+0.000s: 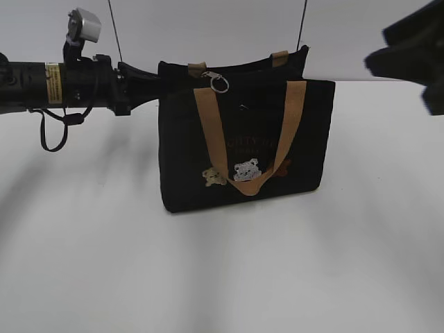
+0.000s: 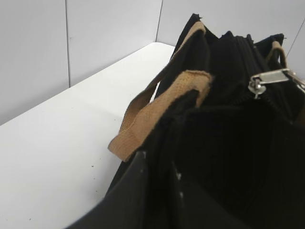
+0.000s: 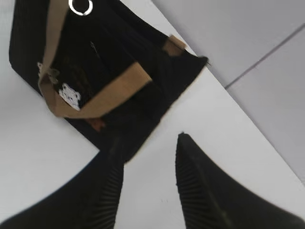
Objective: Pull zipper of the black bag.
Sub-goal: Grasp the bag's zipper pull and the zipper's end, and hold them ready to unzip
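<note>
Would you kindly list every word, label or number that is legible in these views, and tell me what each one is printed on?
None can be read with confidence.
Black bag: faint dark lettering on its face, above the bear patches; too low in contrast to quote.
Yellow label on the left arm: printed marks, too small and blurred to read.
Zipper: bare metal ring, no text visible.

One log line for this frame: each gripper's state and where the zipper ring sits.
left gripper: at black bag's left top corner, closed | right gripper: open, off bag | zipper: ring hanging free at top seam, ungrasped
</note>
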Robot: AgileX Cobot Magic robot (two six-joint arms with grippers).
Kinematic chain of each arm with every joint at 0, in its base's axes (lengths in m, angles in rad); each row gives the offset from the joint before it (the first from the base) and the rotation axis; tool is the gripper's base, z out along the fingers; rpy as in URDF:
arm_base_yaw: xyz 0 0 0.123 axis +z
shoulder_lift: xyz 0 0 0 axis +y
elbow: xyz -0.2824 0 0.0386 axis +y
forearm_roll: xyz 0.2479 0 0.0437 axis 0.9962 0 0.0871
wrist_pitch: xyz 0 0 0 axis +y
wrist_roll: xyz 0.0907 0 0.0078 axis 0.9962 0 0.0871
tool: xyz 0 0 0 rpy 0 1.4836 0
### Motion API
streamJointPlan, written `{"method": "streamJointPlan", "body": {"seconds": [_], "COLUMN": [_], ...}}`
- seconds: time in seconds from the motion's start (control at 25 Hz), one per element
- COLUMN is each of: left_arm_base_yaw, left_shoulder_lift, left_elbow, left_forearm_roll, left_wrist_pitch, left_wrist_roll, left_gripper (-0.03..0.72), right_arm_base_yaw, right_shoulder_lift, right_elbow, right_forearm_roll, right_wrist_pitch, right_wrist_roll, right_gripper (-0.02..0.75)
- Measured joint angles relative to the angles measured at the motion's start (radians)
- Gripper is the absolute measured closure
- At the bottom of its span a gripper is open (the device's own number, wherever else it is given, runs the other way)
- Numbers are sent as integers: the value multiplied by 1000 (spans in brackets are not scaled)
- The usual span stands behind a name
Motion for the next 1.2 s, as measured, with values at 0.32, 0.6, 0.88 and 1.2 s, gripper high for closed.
{"method": "streamJointPlan", "body": {"seconds": [0.32,0.6,0.88,1.2], "left_arm_base_yaw": [0,0,0,0], "left_shoulder_lift": [0,0,0,0], "left_elbow": [0,0,0,0], "left_forearm_roll": [5,5,8,11], "left_wrist_pitch": [0,0,-1,-1], "left_wrist_roll": [0,0,0,0], "left_gripper": [637,638,640,640], "right_arm_base_yaw": [271,397,425,426], "right_shoulder_lift": [260,438,573,578], "right_elbow": [-1,-100,-183,-189], "right_forearm_roll": [1,-1,-3,-4], "right_wrist_pitch": [-316,-458,-493,-479], "right_wrist_roll": [-25,-63,-117,-183], "right_gripper": [453,453,453,453]}}
